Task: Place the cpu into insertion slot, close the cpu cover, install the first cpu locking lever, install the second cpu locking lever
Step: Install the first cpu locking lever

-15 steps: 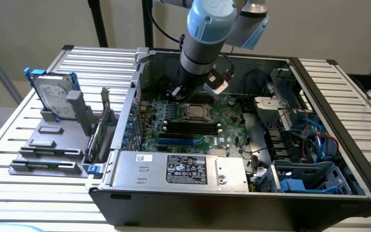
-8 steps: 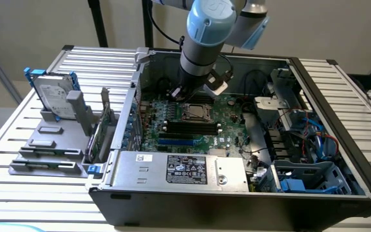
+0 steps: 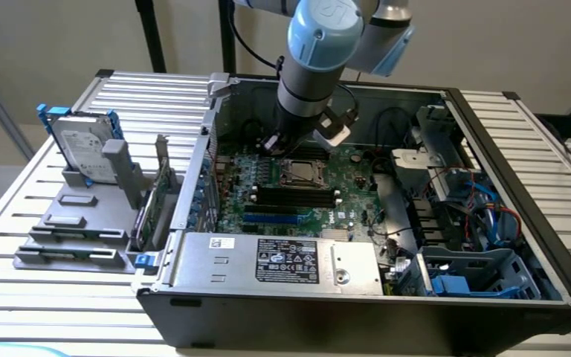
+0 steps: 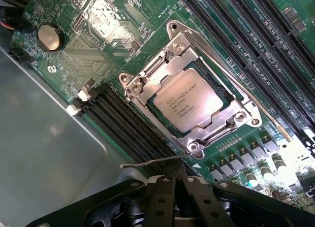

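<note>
Exterior view's left: hard drive (image 3: 79, 141) on its stand, ignore it. Next, your claw (image 3: 273, 147) is closed, tips just beside the loose lever (image 4: 152, 162); can't tell if they touch. Then the chip (image 4: 189, 100): flat in the socket (image 4: 219, 84), cover (image 4: 160, 74) down over its edges. Other lever (image 4: 236, 83) lies along the cover. Loose lever looks like thin, springy, slick wire. Take it near the free end, and stay off the fragile chip

An open computer case (image 3: 365, 327) is laid on a slatted table (image 3: 27, 297). A hard drive (image 3: 79, 145) is stood upright in a grey rack (image 3: 77, 223) at the exterior view's left. A labelled power-supply box (image 3: 276, 260) is seen inside the case, near black memory slots (image 3: 291, 197).
</note>
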Robot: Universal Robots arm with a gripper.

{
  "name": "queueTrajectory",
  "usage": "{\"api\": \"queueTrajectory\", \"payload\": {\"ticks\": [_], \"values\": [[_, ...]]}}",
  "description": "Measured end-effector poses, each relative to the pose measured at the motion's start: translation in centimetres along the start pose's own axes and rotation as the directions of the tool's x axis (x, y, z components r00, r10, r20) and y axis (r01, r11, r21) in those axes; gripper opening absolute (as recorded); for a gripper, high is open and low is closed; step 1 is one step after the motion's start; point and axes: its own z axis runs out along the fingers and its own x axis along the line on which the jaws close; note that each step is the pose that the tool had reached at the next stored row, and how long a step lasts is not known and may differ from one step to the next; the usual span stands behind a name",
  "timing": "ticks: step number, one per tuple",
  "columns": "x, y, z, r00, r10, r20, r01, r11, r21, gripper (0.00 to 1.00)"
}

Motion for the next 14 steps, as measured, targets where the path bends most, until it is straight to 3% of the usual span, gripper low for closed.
{"api": "queueTrajectory", "payload": {"ticks": [14], "values": [[0.89,0.91,0.16,1.0,0.0,0.006,0.0,1.0,-0.0052,0.11]]}}
